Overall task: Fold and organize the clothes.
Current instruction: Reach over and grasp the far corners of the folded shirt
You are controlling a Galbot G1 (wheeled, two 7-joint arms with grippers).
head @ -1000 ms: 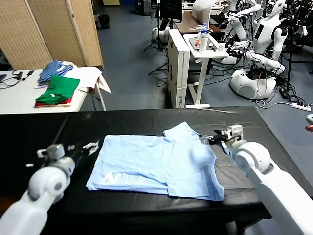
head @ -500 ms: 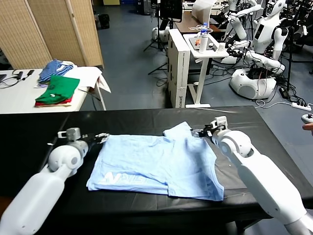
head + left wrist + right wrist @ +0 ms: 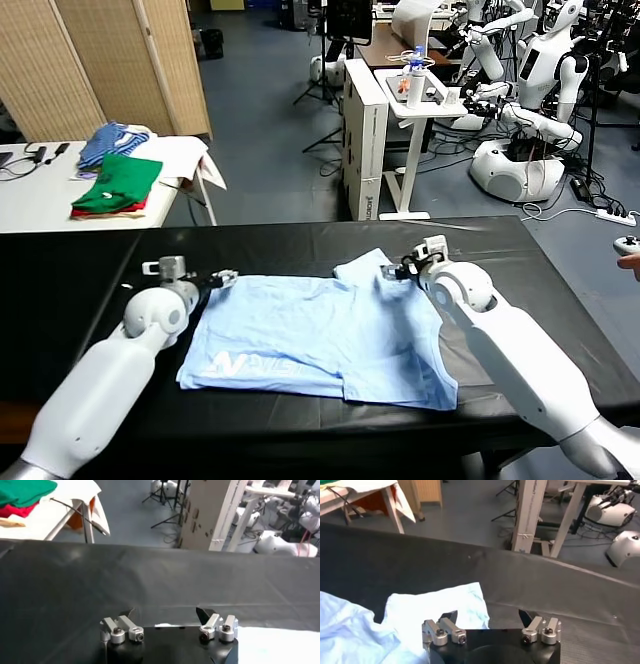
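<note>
The pale sky-blue T-shirt (image 3: 320,335) lies spread flat on the black table (image 3: 80,260), its white printed mark (image 3: 250,368) towards the near left. My left gripper (image 3: 215,280) is open at the shirt's far left corner. In the left wrist view that gripper (image 3: 166,616) has nothing between its fingers, and a pale strip of shirt (image 3: 272,642) shows beside it. My right gripper (image 3: 405,270) is open at the far right sleeve. In the right wrist view the sleeve (image 3: 435,607) lies under one finger of the right gripper (image 3: 487,617), its edge reaching into the gap.
A white side table at the back left carries folded green and red garments (image 3: 118,185) and a blue-striped cloth pile (image 3: 112,140). Behind the black table stand a white cart (image 3: 400,110) and other robots (image 3: 520,130). A slatted screen (image 3: 100,60) stands far left.
Both arms have swung in towards the shirt's far edge. The left gripper moved right to the far left corner; the right gripper moved left onto the sleeve.
</note>
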